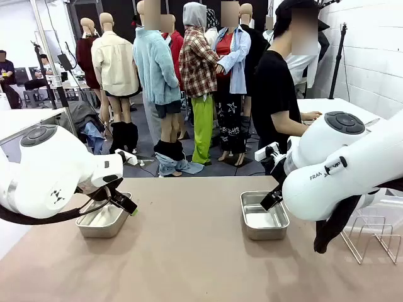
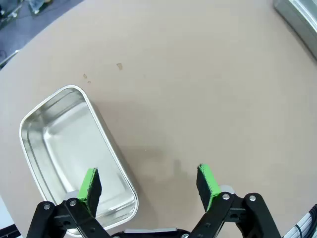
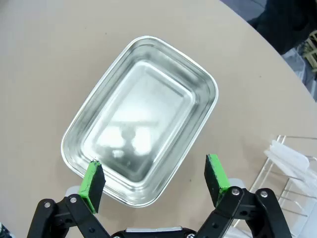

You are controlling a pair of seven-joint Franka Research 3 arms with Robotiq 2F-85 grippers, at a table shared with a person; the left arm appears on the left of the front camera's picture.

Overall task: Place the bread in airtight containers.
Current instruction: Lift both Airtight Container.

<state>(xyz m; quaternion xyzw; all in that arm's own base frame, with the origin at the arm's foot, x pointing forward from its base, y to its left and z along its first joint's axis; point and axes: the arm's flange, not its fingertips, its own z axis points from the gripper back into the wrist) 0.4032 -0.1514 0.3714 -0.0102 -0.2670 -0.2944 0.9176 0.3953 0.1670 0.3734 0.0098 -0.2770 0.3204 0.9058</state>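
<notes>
Left pincer (image 2: 151,183) and right pincer (image 3: 156,181) hang open, empty, by left tin (image 2: 59,144) and over right tin (image 3: 143,109), both bare and lidless on the worktop (image 1: 189,264), so all bread packing remains.

You had the left tin (image 1: 101,221) and right tin (image 1: 264,220) well apart on the table (image 1: 189,264); left gripper (image 2: 148,181) hung over the left tin's rim, half over bare table; right gripper (image 3: 154,178) over the right tin's rim; wire rack (image 1: 373,238) sat right of the right tin; person (image 1: 276,94) stood behind the far edge, right of centre.
</notes>
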